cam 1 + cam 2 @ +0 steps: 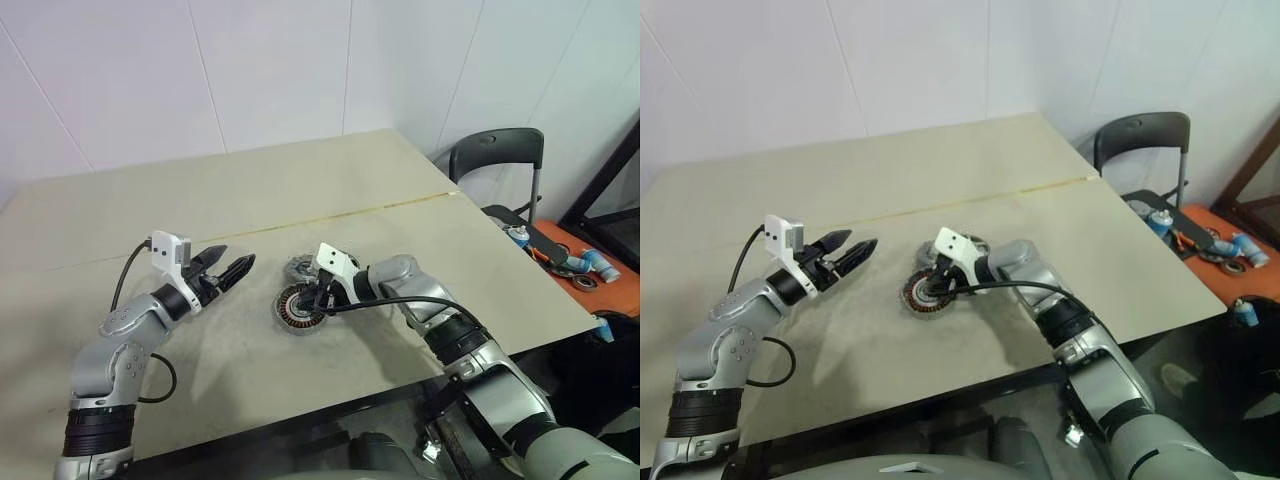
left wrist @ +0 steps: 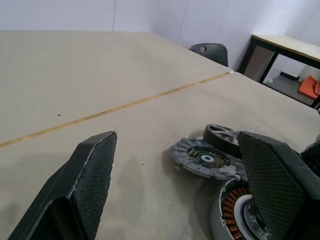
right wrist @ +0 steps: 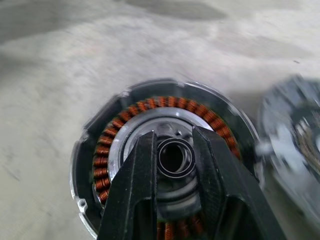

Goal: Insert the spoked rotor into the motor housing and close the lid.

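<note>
The motor housing (image 3: 165,165), a round silver shell with a ring of copper windings around a silver hub, is lying flat on the beige table (image 1: 300,200), near the table's middle and toward its front edge. The right gripper (image 3: 174,155) is being held directly over the housing's centre, pointing down and to the left. Its two black fingers (image 3: 135,190) are narrowed to a small gap and are framing the hub's dark central bore; whether they are touching or clamping the hub cannot be told.

Just behind the housing, the lid (image 2: 205,160), a light grey ribbed cap, is lying flat on the table with small copper-coloured parts showing around its centre. The spoked rotor (image 2: 222,139), with its thick black ring, is resting to the right of the lid and slightly farther back, touching or nearly touching it.

The left gripper (image 1: 225,269) is being held level above the table, to the left of the three parts, aimed toward them. Its textured black fingers (image 2: 95,170) are spread wide and nothing is being held between them.

A seam is running across the table behind the parts. A black chair (image 1: 495,160) is standing past the table's right corner, beside an orange surface (image 1: 600,270) with small items on it.
</note>
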Available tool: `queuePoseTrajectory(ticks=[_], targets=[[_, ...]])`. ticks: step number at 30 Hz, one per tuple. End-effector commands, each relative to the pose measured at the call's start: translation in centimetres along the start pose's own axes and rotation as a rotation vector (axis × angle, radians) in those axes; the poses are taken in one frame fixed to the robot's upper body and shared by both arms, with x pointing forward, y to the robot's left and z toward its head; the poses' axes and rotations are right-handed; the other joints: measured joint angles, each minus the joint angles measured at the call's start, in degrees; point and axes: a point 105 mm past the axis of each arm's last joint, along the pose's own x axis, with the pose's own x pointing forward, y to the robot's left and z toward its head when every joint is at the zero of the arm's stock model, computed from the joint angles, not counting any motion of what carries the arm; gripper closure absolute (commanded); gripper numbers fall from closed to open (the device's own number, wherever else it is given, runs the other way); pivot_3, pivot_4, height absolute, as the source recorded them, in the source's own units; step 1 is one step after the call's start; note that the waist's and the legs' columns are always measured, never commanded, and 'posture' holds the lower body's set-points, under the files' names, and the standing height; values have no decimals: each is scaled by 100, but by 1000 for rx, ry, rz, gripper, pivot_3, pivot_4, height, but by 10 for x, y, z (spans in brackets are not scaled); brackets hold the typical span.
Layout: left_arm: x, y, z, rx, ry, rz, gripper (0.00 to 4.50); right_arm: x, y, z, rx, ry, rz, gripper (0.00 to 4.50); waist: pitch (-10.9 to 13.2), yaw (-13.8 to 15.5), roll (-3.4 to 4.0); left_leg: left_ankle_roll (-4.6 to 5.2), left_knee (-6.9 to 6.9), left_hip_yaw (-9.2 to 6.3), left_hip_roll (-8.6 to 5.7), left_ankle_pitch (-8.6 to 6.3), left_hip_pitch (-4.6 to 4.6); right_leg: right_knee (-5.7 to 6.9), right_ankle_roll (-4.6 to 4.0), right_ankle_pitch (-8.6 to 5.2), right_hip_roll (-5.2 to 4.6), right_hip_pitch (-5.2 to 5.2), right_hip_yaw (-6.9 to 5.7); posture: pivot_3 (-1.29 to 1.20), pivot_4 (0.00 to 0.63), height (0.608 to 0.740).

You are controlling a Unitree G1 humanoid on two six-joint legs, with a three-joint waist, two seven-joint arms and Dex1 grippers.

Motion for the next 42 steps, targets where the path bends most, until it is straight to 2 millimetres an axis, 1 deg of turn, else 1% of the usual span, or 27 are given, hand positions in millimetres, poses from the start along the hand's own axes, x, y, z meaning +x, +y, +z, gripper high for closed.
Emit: queuePoseTrajectory(ticks=[1,5,13,22,30,37,38,39,40,41,42], targets=[[-2,1,13,31,-36,0,403,-8,0,29,-6,-84,30,3793,0,14,0,0,1,0,-1,0,-1,0,0,0,-1,0,0,0,0,740],[-3,1,13,34,-33,2,403,-11,-2,29,-16,-80,22,3793,0,37,-1,1,4,-2,-4,0,-3,-1,0,0,-2,0,-1,0,0,740],[-3,2,12,36,-32,3,403,-14,-3,19,-12,-56,12,3793,0,17,-1,1,4,-1,-3,0,-3,0,0,0,-2,0,-1,0,0,740],[-3,2,10,36,-27,5,403,-9,0,11,-22,-21,29,3793,0,20,-1,0,5,-1,-3,0,-3,0,0,0,-3,0,-1,0,0,740],[-4,2,9,35,-27,9,403,-5,-6,-5,-3,17,-2,3793,-1,20,-1,0,5,-1,-3,0,-3,1,0,0,-2,0,-1,0,0,740],[-4,2,9,35,-29,11,403,-6,-14,-10,1,18,-48,3793,-2,16,-2,-1,10,-1,-3,0,2,7,-1,1,-2,5,-1,0,0,740],[-4,2,9,34,-29,11,403,-7,-13,-10,4,17,-39,3080,-2,16,-2,-2,12,-1,-3,1,4,9,-2,2,-2,6,-1,0,0,740],[-4,2,9,34,-28,10,403,-7,-12,-11,13,24,-31,2871,-2,17,-3,-5,14,-1,-3,3,5,13,-3,3,-1,7,-1,0,0,740],[-4,2,9,34,-28,10,403,-8,-11,-12,21,30,-22,2492,-3,15,-3,-6,16,-1,-3,4,8,17,-3,3,-1,9,-1,0,0,740],[-4,3,9,34,-28,10,403,-9,-9,-12,35,31,-9,2275,-3,12,-3,-8,17,-1,-3,5,12,20,-3,3,0,12,-1,0,0,740],[-3,2,9,33,-27,9,403,-10,-7,-12,47,31,6,2275,-3,14,-3,-11,18,-1,-2,7,15,25,-3,3,0,13,-1,0,0,740]])
